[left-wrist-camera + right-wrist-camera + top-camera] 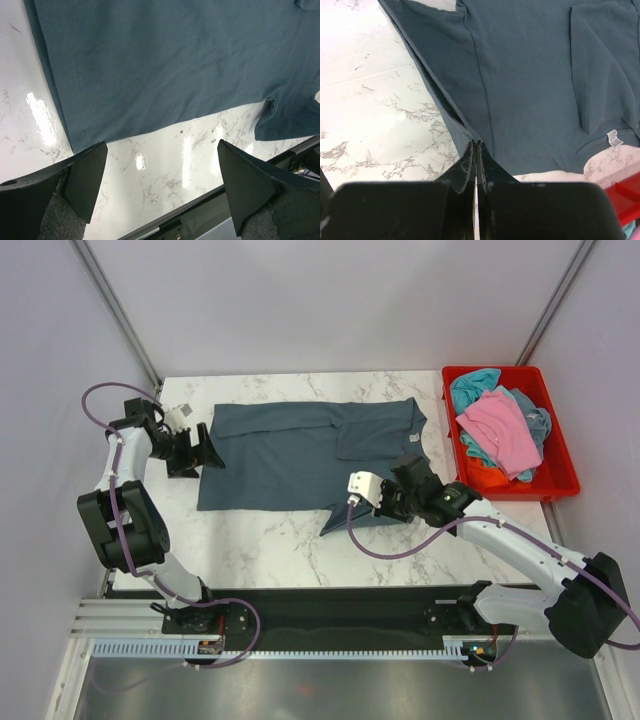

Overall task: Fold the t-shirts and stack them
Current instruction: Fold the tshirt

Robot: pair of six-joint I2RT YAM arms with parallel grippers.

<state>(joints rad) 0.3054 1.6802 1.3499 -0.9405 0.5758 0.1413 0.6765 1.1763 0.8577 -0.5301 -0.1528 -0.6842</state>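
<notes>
1. The dark blue t-shirt (300, 455) lies spread flat on the white marble table (270, 540). Its collar end is toward the red bin (565, 475) and its hem toward the left arm.
2. The right gripper (476, 148) has its two fingers pressed together on the shirt's near edge, by the near sleeve. A ridge of cloth runs up out of the fingertips, so it is pinching the fabric.
3. From that pinch the shirt spreads away from the gripper and to its right, where the small white tag (612, 137) shows at the collar.
4. The left gripper (160, 172) is spread wide, with nothing between its fingers (85, 180).
5. A hem corner of the shirt lies just beyond the left gripper's fingertips. Bare marble shows in the gap between the fingers.
6. In the top view the left gripper sits just beside the shirt's hem edge. It is not touching the cloth.
7. A pink shirt (500, 425), a teal shirt (475, 385) and an orange shirt (485, 478) lie heaped in the red bin at the table's far right corner.
</notes>
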